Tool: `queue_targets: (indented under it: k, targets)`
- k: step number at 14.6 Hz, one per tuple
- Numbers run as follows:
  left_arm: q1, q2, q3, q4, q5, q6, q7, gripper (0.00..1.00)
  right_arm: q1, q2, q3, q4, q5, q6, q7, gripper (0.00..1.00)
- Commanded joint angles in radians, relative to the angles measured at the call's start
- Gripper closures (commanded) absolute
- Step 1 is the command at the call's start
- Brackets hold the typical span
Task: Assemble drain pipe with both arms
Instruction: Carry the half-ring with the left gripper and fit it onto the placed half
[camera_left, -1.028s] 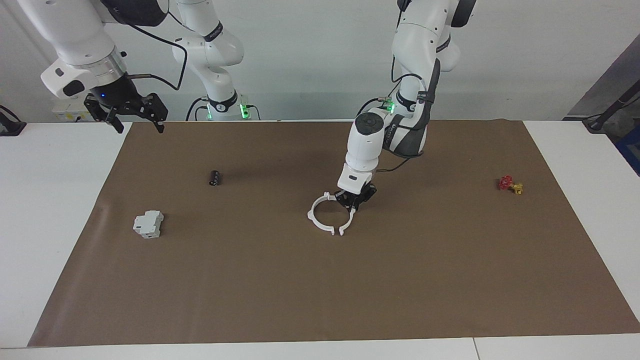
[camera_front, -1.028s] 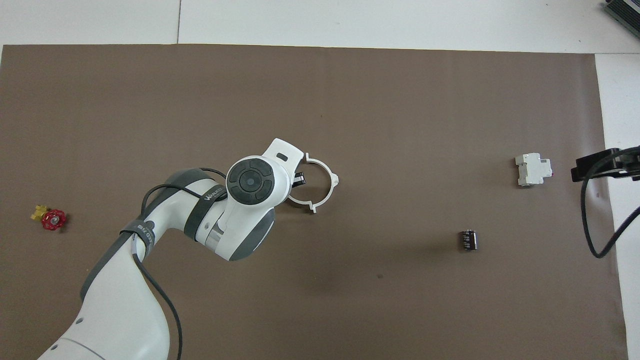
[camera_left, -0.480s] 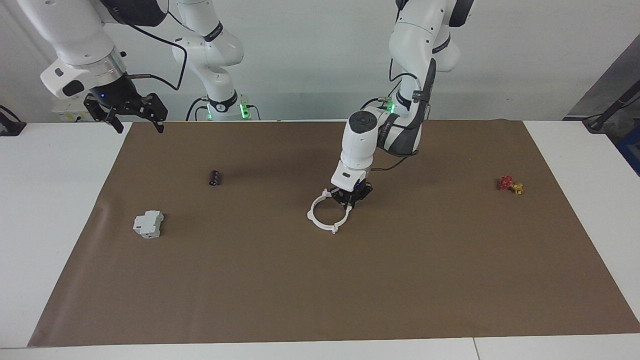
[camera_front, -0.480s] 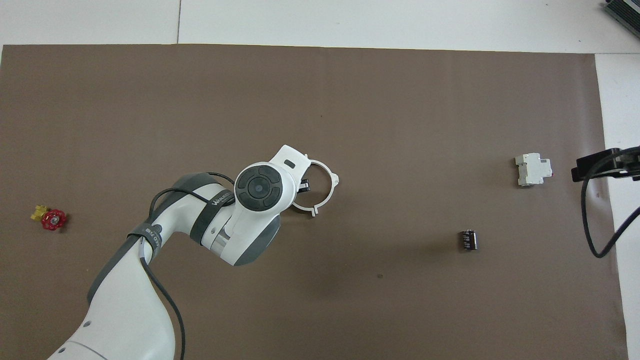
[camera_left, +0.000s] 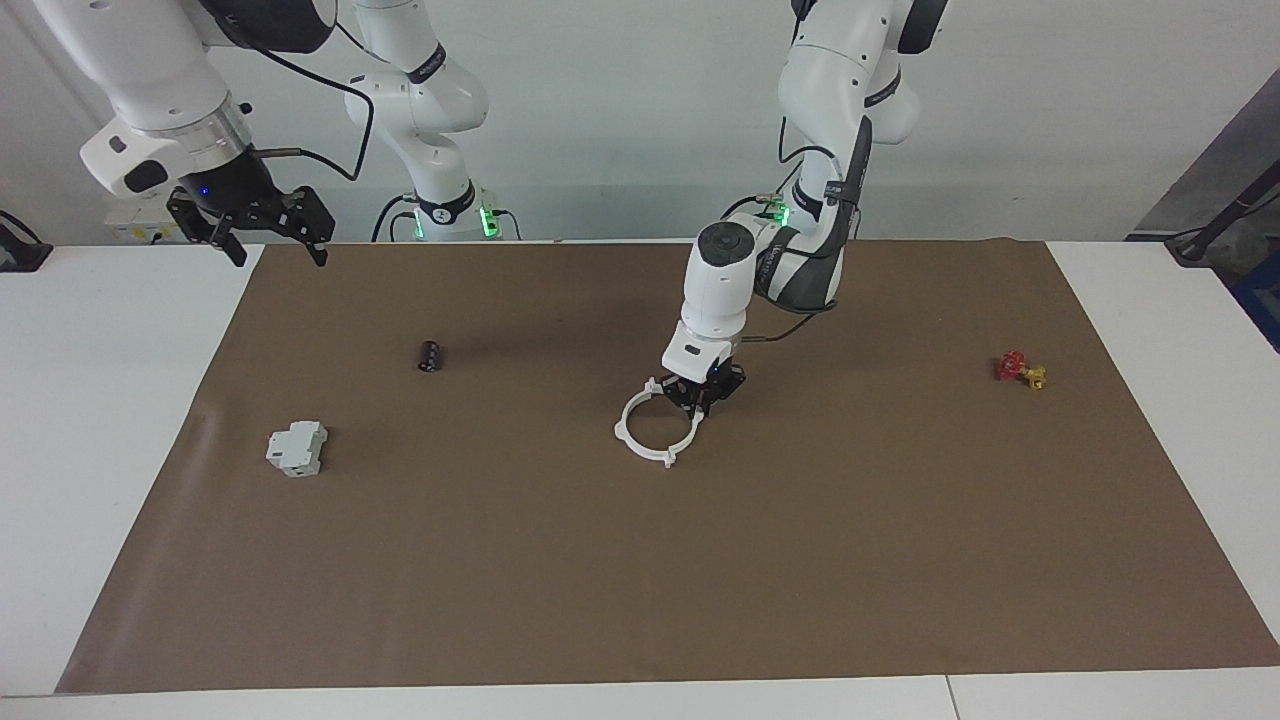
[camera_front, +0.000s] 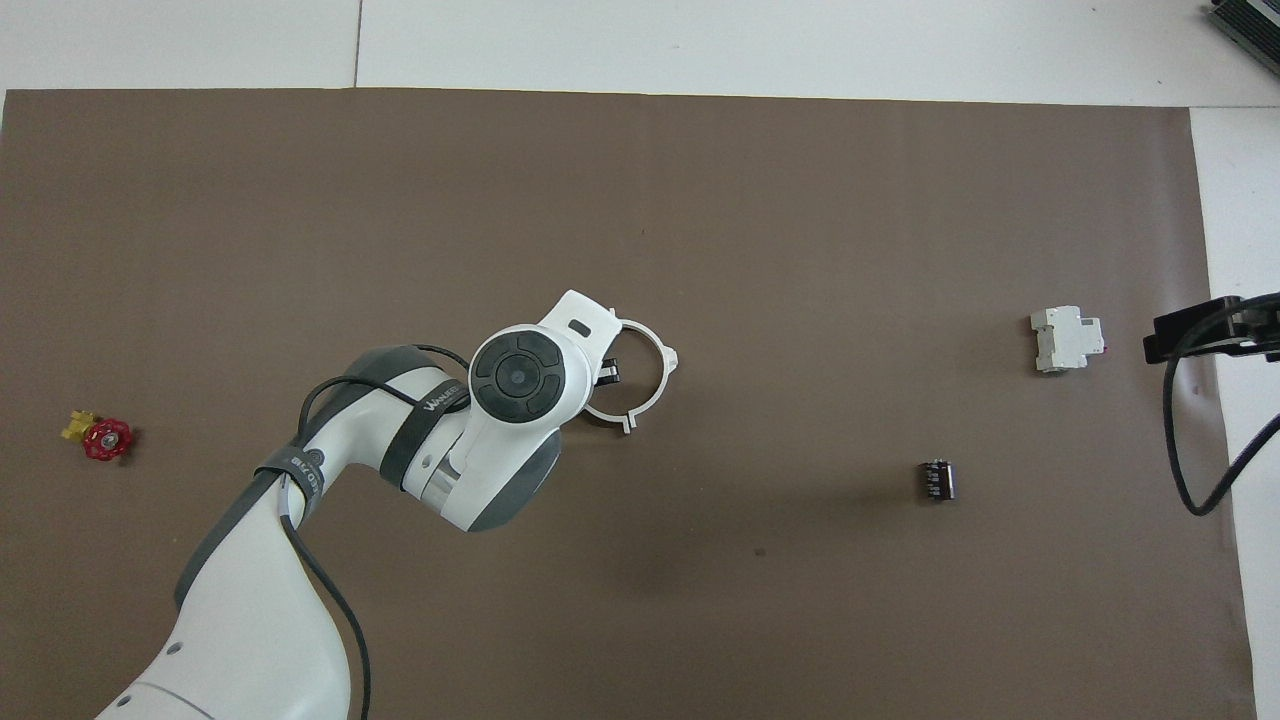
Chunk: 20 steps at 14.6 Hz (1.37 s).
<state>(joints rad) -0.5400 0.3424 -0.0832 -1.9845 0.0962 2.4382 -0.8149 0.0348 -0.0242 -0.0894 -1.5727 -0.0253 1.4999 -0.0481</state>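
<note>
The drain pipe lies in the middle of the brown mat. Its two white arcs meet as one ring with tabs, also seen in the overhead view. My left gripper is down at the ring's side toward the left arm's end, shut on that arc. In the overhead view the left arm's wrist covers most of the left gripper and that side of the ring. My right gripper waits, open and empty, up over the mat's corner at the right arm's end; only its edge shows in the overhead view.
A grey-white boxy block and a small black cylinder lie toward the right arm's end. A red-and-yellow valve lies toward the left arm's end. The brown mat covers the table.
My left gripper slid its arc toward the other arc, and the gap in the ring closed. Over the last half second nothing moved. The right arm stayed still.
</note>
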Motion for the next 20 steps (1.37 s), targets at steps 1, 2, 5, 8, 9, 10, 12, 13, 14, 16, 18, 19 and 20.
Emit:
queue_targets:
  k: [1,2,5,8,9,10,12,13,14,16,18,19,20]
  targets:
    - [-0.017,-0.017,0.011,-0.037,0.01,0.012,-0.004,1.0,-0.009,0.004,0.002,0.0,-0.008,0.016,-0.027,0.0]
    - [-0.017,-0.017,0.011,-0.037,0.01,0.013,-0.006,1.0,-0.009,0.003,0.002,0.0,-0.008,0.016,-0.027,0.0]
    - [-0.024,-0.016,0.011,-0.037,0.01,0.018,-0.055,1.0,-0.009,0.004,0.002,0.0,-0.008,0.016,-0.027,0.0]
    - [-0.028,-0.017,0.013,-0.037,0.01,0.018,-0.056,1.0,-0.009,0.004,0.002,-0.001,-0.008,0.016,-0.027,0.0]
    - [-0.028,-0.017,0.013,-0.037,0.01,0.018,-0.056,1.0,-0.009,0.003,0.002,0.0,-0.008,0.016,-0.027,0.0]
    - [-0.028,-0.017,0.013,-0.037,0.01,0.018,-0.056,1.0,-0.009,0.003,0.002,0.0,-0.008,0.016,-0.027,0.0]
    - [-0.028,-0.017,0.013,-0.037,0.01,0.018,-0.055,0.8,-0.009,0.004,0.002,-0.001,-0.008,0.016,-0.027,0.0]
    - [-0.026,-0.017,0.013,-0.037,0.01,0.019,-0.044,0.04,-0.007,0.004,0.002,0.0,-0.008,0.016,-0.027,0.0]
    - [-0.028,-0.017,0.013,-0.037,0.011,0.019,-0.041,0.0,-0.007,0.003,0.002,-0.001,-0.008,0.016,-0.027,0.0]
    - [-0.026,-0.017,0.013,-0.037,0.011,0.019,-0.041,0.0,-0.009,0.004,0.002,-0.001,-0.008,0.016,-0.027,0.0]
    - [-0.025,-0.017,0.013,-0.037,0.011,0.019,-0.041,0.0,-0.007,0.003,0.002,-0.001,-0.008,0.016,-0.027,0.0]
    - [-0.022,-0.017,0.013,-0.037,0.01,0.018,-0.04,0.0,-0.007,0.003,0.002,-0.001,-0.008,0.016,-0.027,0.0]
    - [-0.017,-0.017,0.013,-0.037,0.01,0.015,-0.04,0.0,-0.009,0.003,0.002,-0.001,-0.008,0.016,-0.027,0.0]
